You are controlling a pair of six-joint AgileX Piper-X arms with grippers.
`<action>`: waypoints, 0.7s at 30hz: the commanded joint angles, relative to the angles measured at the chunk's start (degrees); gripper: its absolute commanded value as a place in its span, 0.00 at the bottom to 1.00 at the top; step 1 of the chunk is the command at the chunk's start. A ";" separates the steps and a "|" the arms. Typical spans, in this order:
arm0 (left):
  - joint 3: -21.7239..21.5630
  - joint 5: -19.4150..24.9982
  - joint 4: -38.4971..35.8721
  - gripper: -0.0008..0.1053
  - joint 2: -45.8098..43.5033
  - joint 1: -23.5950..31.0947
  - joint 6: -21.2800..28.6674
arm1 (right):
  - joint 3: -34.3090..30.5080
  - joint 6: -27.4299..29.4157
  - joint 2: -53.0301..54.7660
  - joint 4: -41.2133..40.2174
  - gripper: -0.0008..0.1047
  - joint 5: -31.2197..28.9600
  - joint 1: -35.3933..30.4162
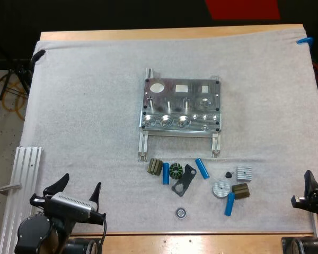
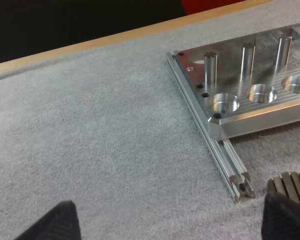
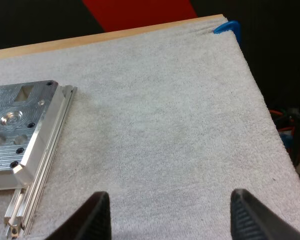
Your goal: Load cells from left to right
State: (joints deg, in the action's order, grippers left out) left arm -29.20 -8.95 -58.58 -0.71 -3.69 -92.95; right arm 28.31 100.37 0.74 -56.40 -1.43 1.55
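A wooden surface (image 1: 169, 33) is covered almost edge to edge by a white mat (image 1: 85, 106). Near the middle of the mat a metal fixture (image 1: 181, 106) is set flat on two slim rails, with square and round cut-outs along its far side, upright pins across the middle and round pockets along its near edge. A long aluminium rail (image 1: 21, 185) is laid alongside the mat's near left edge, just beside the left arm. The left pincer (image 1: 78, 189) is positioned over the mat's near left corner, its fingers (image 2: 50, 222) spread wide apart and clear of everything; a ribbed olive block (image 2: 289, 182) is seen close to one of them, by the end of the fixture's left rail. The right pincer (image 3: 170, 220) is positioned at the mat's near right edge, likewise spread apart over bare mat. The blue cylinders (image 1: 166, 173) are scattered on the mat in front of the fixture, well apart from both pincers: one just beside a green toothed ring (image 1: 175, 170), a second cylinder (image 1: 202, 168) right of a black bracket (image 1: 184, 180), a third cylinder (image 1: 230, 203) just beside a round silver disc (image 1: 220, 188). A small bearing (image 1: 180, 212) is placed nearest the front edge.
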 commanded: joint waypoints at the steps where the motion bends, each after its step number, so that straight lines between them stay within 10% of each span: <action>1: -0.08 0.52 0.82 0.69 -7.98 -0.12 -0.67 | 0.22 0.07 2.27 0.50 0.50 0.06 -0.21; 14: -2.95 -1.77 1.52 0.69 -5.89 -0.12 -3.63 | 4.33 5.26 -0.88 0.50 0.50 9.57 -0.21; 21: -9.94 -13.63 1.95 0.68 3.76 -0.58 -7.12 | 11.36 5.28 -11.54 1.38 0.50 23.70 2.36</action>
State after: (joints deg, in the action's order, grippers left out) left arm -38.55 -21.10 -57.37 2.17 -4.04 -99.09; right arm 38.93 104.80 -10.27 -55.79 20.34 3.89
